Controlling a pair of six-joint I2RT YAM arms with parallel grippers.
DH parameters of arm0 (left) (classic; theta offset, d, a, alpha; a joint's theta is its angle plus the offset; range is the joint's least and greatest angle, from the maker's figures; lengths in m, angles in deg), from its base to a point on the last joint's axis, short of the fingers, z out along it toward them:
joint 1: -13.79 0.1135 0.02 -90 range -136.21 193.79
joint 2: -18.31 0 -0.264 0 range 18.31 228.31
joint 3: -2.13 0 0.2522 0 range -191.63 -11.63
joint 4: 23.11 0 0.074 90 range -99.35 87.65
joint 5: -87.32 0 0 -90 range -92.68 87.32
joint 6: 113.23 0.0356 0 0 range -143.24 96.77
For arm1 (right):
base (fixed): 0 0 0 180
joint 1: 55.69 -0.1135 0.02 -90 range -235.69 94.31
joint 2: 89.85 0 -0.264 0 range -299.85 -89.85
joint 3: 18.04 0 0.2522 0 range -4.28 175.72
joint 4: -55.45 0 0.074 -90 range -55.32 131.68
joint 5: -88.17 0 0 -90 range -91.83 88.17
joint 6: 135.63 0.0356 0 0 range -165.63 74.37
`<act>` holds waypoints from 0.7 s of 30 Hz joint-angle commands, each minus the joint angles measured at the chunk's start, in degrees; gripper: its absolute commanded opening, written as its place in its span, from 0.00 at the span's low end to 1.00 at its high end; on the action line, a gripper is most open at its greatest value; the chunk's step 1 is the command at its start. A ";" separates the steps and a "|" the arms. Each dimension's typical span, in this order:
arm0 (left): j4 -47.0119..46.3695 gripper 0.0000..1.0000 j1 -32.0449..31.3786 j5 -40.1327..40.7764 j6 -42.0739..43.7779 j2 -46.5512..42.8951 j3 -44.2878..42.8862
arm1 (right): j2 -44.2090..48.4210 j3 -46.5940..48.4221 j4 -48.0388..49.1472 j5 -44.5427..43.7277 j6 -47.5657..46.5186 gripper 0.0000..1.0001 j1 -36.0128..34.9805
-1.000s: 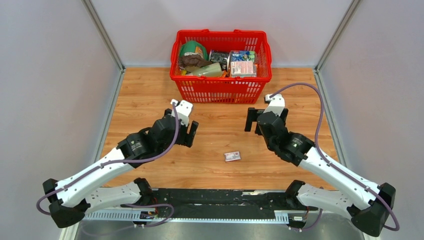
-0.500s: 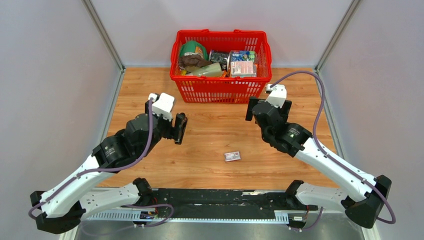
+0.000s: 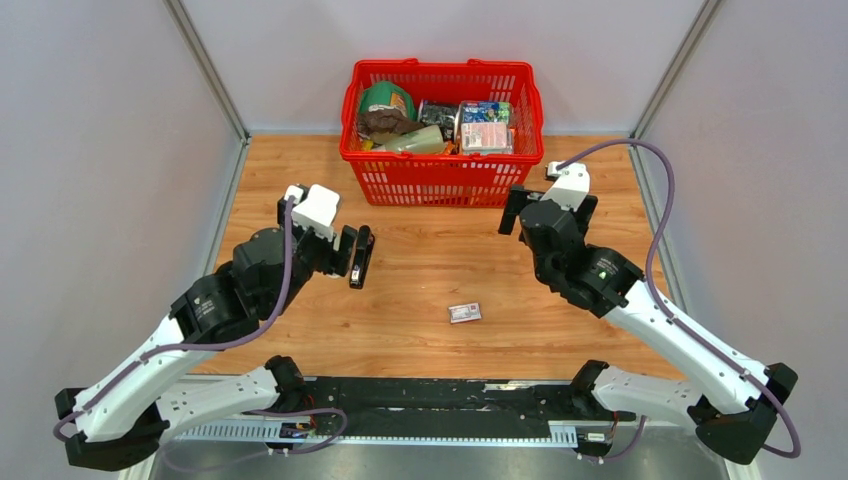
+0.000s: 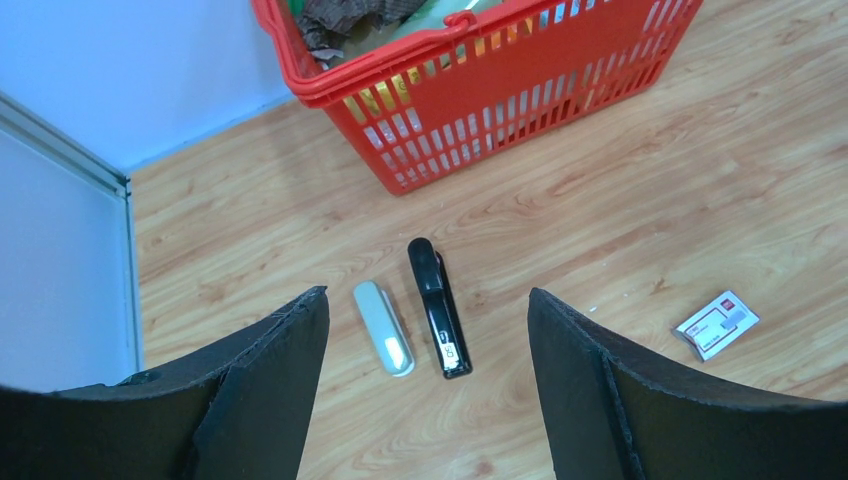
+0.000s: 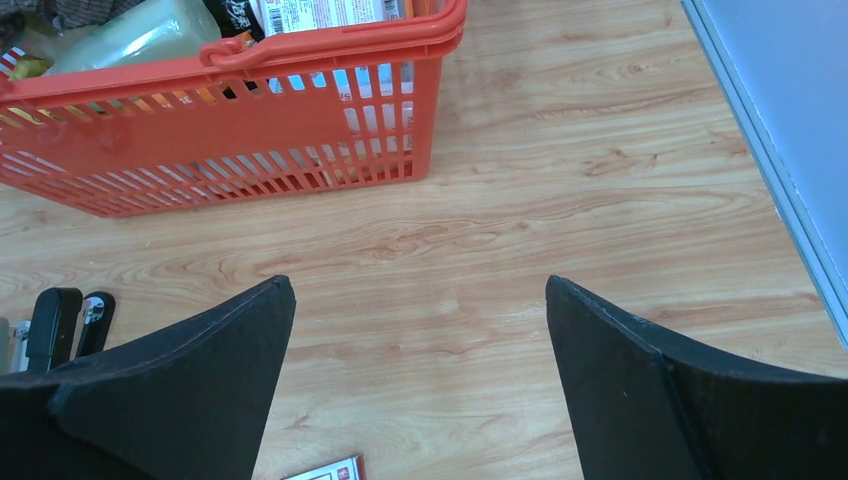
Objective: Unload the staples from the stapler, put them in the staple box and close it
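Note:
In the left wrist view the slim black stapler lies flat on the wooden table, its long axis running away from me. My left gripper hovers above it, open wide, with nothing between the fingers. The staples are hidden from view. In the top view the stapler shows just right of my left fingers, and the left gripper sits left of centre. My right gripper is open over bare wood in front of the basket, also empty. The stapler shows at that view's left edge. From above, the right gripper is near the basket's right corner.
A pale grey rounded oblong piece, shorter than the stapler, lies parallel just left of it. A small printed box lies mid-table, also seen in the left wrist view. The red basket, full of groceries, stands at the back. Grey walls close in both sides.
My left arm drew back to the left, uncovering table in the middle. The right gripper moved back and rightwards toward the basket's corner. Both grippers stayed open.

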 commanded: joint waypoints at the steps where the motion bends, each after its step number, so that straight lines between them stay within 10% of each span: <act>1: -1.78 0.80 -0.37 0.91 2.37 -0.85 -2.87 | -0.08 2.26 0.26 -3.47 0.21 1.00 0.16; 21: -2.13 0.80 -0.28 1.35 3.95 -2.79 -2.17 | 0.53 2.62 1.05 -1.74 -1.62 1.00 0.15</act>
